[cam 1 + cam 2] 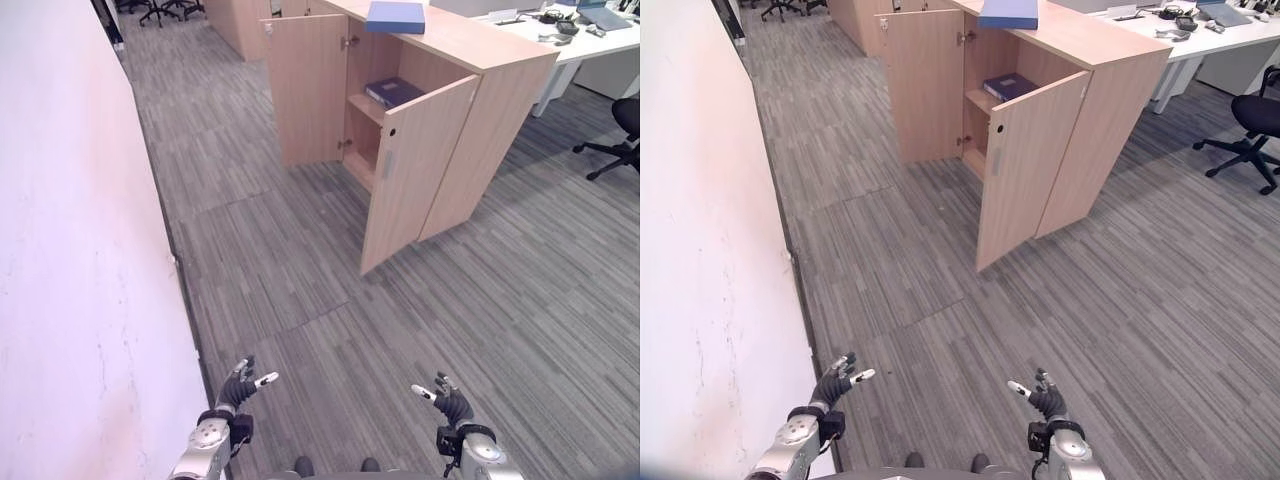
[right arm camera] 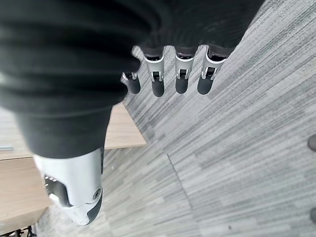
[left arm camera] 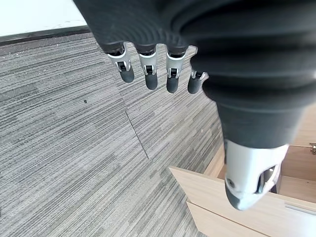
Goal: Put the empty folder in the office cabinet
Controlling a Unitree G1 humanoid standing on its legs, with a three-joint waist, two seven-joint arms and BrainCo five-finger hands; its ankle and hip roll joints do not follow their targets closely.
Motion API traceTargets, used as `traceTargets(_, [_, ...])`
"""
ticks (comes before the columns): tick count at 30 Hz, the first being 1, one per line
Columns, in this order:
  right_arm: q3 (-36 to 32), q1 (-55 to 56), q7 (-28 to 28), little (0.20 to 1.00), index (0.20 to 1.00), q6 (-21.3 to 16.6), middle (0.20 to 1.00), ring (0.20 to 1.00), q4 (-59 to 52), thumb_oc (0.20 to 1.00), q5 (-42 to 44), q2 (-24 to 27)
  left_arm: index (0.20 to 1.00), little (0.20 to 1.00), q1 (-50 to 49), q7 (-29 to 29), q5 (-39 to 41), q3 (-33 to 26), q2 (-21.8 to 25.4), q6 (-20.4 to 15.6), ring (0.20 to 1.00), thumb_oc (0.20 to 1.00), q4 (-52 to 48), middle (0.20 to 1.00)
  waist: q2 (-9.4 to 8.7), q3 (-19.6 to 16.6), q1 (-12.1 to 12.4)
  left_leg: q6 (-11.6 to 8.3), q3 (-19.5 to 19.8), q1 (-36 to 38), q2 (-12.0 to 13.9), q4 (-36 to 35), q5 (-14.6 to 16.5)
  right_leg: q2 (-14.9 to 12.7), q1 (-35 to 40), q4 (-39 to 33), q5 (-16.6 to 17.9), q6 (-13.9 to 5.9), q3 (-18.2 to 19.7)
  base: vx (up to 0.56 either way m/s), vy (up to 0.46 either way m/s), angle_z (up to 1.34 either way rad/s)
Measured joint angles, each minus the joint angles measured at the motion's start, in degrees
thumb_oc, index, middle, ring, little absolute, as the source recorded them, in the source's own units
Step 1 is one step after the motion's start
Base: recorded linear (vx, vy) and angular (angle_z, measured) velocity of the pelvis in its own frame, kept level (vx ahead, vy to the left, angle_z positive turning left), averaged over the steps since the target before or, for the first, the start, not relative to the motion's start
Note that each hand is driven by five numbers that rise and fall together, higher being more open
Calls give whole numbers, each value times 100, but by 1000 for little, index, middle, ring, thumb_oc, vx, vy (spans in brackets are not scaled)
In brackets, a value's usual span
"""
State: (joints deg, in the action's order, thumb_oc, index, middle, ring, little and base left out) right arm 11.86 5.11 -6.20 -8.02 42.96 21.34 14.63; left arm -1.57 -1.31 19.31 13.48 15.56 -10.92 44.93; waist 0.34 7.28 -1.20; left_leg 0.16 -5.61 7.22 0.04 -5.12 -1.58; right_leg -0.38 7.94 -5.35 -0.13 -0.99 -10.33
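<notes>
Blue flat folder (image 1: 395, 17) lies on the top of the light wooden office cabinet (image 1: 470, 150), at its front edge, and no hand touches it. Both cabinet doors stand open: the left door (image 1: 306, 90) is swung out toward the wall side, and the right door (image 1: 417, 170) is swung forward into the room. On the upper shelf inside lies a dark blue book-like item (image 1: 392, 92); whether it is a second folder I cannot tell. The lower part of the cabinet inside is mostly hidden behind the right door. The floor is grey striped carpet (image 1: 300, 270) laid in large tiles. A pale pink-white wall (image 1: 70, 250) runs along the robot's left side. Behind the cabinet stands a white desk (image 1: 590, 35) with some small dark things on it, too small to make out, and a black office chair (image 1: 620, 135) is cut off at the right edge. More chairs (image 1: 160, 10) show far away at the top. The left hand (image 1: 243, 385) and the right hand (image 1: 446, 398) are both low in the head views, well apart from the cabinet, palms turned toward each other. In the wrist views the left hand's fingers (image 3: 149, 74) and the right hand's fingers (image 2: 180, 79) hang straight and relaxed over the carpet, holding nothing, thumbs spread out to the side.
</notes>
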Motion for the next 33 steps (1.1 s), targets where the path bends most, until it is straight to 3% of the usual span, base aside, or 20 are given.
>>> traceTargets(33, [-7, -108, -28, 1000, 1000, -5, 1000, 1000, -17, 1000, 6, 2, 1000, 1000, -2, -39, 10, -2, -1, 83, 1000, 1000, -17, 1000, -14, -14, -9, -3, 88, 3, 0, 2, -5, 3, 35, 0, 2, 5, -79, 0, -4, 0])
